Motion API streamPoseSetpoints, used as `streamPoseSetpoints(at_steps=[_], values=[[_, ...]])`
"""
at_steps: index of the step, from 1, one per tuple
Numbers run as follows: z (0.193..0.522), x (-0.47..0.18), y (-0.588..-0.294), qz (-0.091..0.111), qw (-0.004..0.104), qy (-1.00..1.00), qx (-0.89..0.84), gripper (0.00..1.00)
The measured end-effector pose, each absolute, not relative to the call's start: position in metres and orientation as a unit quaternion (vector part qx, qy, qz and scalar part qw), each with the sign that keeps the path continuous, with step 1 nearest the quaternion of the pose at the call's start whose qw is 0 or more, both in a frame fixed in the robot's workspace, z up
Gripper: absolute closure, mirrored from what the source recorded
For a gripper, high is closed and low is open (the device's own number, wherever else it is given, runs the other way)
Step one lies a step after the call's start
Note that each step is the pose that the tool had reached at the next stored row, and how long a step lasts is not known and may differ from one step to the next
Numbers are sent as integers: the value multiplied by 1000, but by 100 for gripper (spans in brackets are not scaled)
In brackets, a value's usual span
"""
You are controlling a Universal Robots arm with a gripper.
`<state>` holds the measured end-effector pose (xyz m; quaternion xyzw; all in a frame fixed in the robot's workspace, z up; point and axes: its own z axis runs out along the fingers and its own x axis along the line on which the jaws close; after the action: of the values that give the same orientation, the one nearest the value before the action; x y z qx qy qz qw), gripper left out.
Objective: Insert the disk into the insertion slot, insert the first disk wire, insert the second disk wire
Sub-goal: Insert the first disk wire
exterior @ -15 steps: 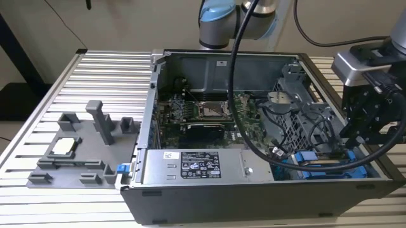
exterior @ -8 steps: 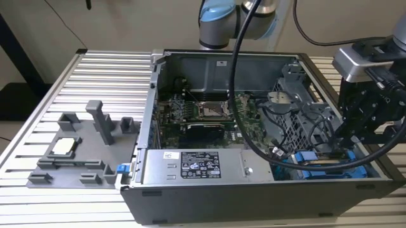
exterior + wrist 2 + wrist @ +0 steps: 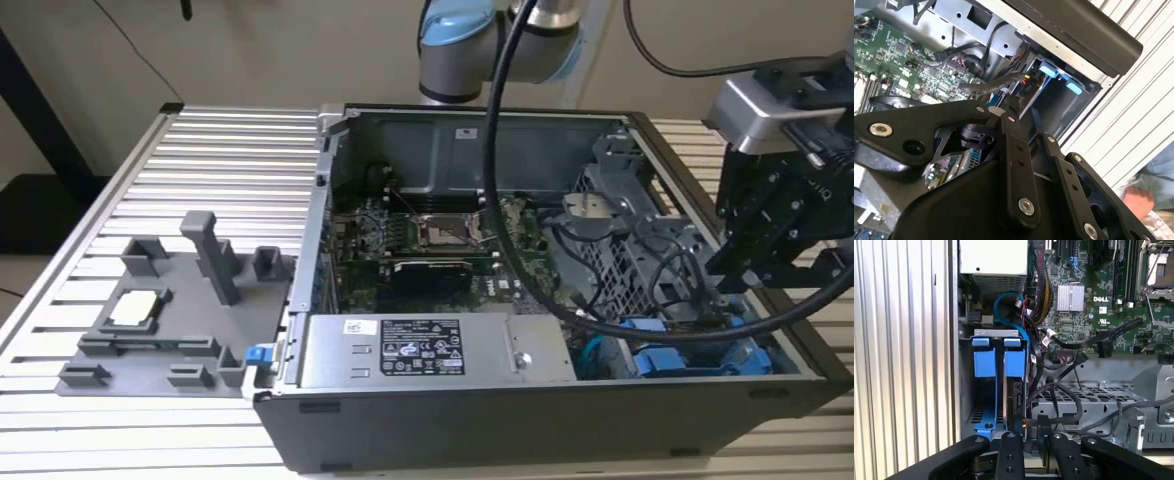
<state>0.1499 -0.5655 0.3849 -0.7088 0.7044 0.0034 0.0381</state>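
Observation:
In the first wrist view the disk [image 3: 1017,399] stands on edge inside the insertion slot [image 3: 985,405], a dark cage bay with blue rails [image 3: 985,363]. My gripper [image 3: 1032,432] sits right at the disk's near end. Its black fingers [image 3: 1008,452] are part open with a gap between them, and a black cable [image 3: 1074,412] trails over the perforated cage. A red and yellow wire end shows beside it. In the second wrist view the gripper [image 3: 1004,107] is by the same bay [image 3: 1064,102], with a dark flat cable [image 3: 985,88] running to the fingertips. The exterior view has the gripper [image 3: 731,285] above the blue drive cage [image 3: 683,355].
The open computer case [image 3: 534,420] lies on a slatted metal table [image 3: 227,150]. A labelled power-supply box [image 3: 427,350] fills its near side and the motherboard [image 3: 441,240] its middle. A grey fixture plate [image 3: 167,310] lies at the exterior view's left. A person's hand [image 3: 1140,197] is beyond the case.

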Motion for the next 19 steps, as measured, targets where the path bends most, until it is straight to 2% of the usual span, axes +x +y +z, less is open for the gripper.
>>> streamPoseSetpoints(at_steps=[4, 9, 19], values=[[399, 149, -566, 4, 39, 704, -709, 73], [399, 149, -563, 5, 39, 705, -708, 73], [399, 140, -526, 5, 40, 705, -708, 73]])
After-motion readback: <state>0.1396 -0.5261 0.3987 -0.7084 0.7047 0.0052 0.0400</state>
